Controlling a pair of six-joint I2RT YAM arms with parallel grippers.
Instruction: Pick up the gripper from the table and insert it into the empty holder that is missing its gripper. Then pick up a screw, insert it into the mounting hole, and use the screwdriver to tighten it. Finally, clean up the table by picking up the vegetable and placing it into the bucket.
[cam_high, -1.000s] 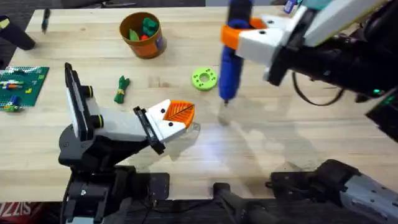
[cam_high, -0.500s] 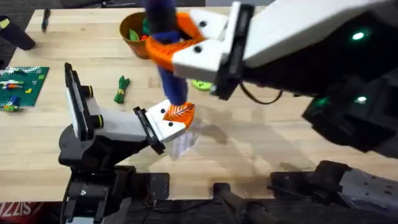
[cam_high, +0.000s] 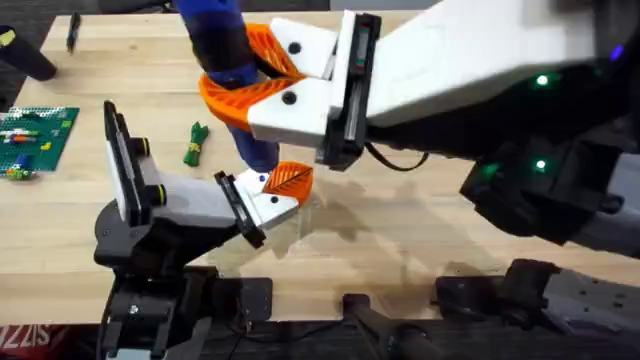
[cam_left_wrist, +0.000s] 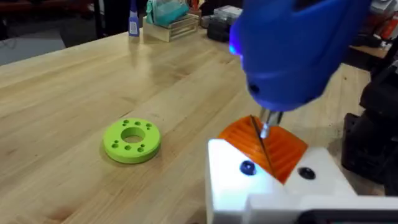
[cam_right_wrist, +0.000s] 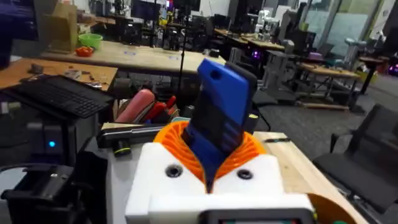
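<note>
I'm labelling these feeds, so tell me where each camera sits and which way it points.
Overhead: above the arm bases, looking down on the table; both arms show.
Left wrist: low, facing the green disc, its own white and orange fingers below.
Right wrist: faces the room, its hand holding the screwdriver.
All share the blue screwdriver.

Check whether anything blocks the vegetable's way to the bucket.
The right gripper, holding the screwdriver, hangs over the table where the bucket stood a second ago and hides it. The vegetable lies bare on the wood, with that arm looming over its route.
</note>
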